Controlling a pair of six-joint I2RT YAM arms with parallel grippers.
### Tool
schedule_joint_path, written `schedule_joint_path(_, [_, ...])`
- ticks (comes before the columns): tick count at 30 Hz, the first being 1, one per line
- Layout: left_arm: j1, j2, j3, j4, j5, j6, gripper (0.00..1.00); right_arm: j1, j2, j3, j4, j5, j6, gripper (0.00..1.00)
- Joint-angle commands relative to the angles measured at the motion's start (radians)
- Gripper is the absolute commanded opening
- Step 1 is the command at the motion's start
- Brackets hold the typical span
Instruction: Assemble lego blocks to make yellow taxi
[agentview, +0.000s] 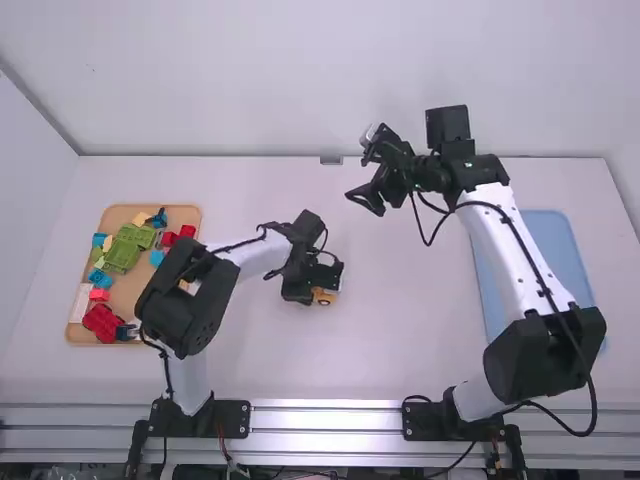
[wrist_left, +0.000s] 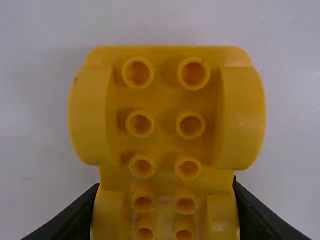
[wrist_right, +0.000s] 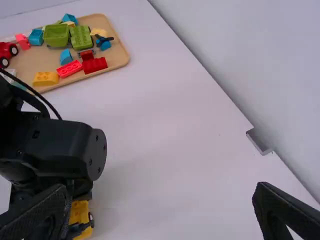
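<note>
In the high view my left gripper (agentview: 322, 279) is low over the middle of the table, at a small yellow car body (agentview: 323, 296). The left wrist view has the yellow car body (wrist_left: 165, 120) with its studs and fenders facing the camera, and my left gripper (wrist_left: 167, 212) is shut on its lower part, one finger on each side. My right gripper (agentview: 362, 172) hangs open near the table's far side with nothing between its fingers. In the right wrist view the right gripper (wrist_right: 162, 205) has its fingers wide apart, and the yellow car body (wrist_right: 80, 219) shows under the left arm.
At the left of the table lies a wooden tray (agentview: 122, 215) with several red, green, blue and yellow blocks. A yellow block (wrist_right: 46, 78) lies near the tray's edge. A blue tray (agentview: 549, 240) lies at the right, partly beneath the right arm.
</note>
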Motion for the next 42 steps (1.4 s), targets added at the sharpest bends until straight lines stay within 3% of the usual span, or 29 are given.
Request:
schedule_joint_path(1, [-0.006, 0.008, -0.026, 0.015, 0.024, 0.029, 0.55, 0.002, -0.014, -0.005, -0.004, -0.009, -0.023, 0.98])
schedule_joint_path(2, [-0.006, 0.008, -0.029, 0.026, 0.021, 0.024, 0.73, 0.003, -0.014, -0.005, -0.004, -0.009, -0.024, 0.99])
schedule_joint_path(3, [-0.005, 0.008, -0.029, 0.039, 0.012, 0.008, 0.85, 0.003, -0.014, -0.005, -0.004, -0.01, -0.024, 0.99])
schedule_joint_path(4, [0.001, 0.007, -0.029, 0.062, -0.003, -0.025, 0.94, 0.003, -0.014, -0.005, -0.003, -0.009, -0.024, 0.99])
schedule_joint_path(6, [0.003, 0.007, -0.025, 0.103, -0.042, -0.097, 1.0, 0.002, -0.014, -0.005, -0.002, -0.01, -0.024, 0.99])
schedule_joint_path(11, [0.011, -0.021, 0.058, 0.048, -0.087, -0.266, 1.0, 0.002, -0.014, -0.005, 0.002, -0.009, -0.024, 0.99])
schedule_joint_path(19, [0.018, -0.122, 0.178, -0.19, -0.066, -0.258, 0.99, 0.003, -0.014, -0.005, 0.027, -0.01, -0.013, 0.99])
schedule_joint_path(25, [0.099, -0.215, 0.182, -0.177, -0.143, -0.379, 0.99, 0.026, -0.012, -0.006, 0.021, -0.059, -0.051, 0.98])
schedule_joint_path(34, [0.495, -0.37, 0.182, -0.105, -0.125, -0.863, 0.99, 0.13, 0.024, -0.013, 0.091, -0.067, -0.104, 0.99])
schedule_joint_path(38, [0.655, -0.422, 0.182, -0.144, -0.232, -1.196, 0.99, 0.173, 0.078, -0.013, 0.22, -0.076, 0.048, 0.99])
schedule_joint_path(42, [0.791, -0.459, 0.182, -0.209, -0.352, -1.467, 0.99, 0.21, 0.104, -0.013, 0.267, -0.134, 0.055, 0.99])
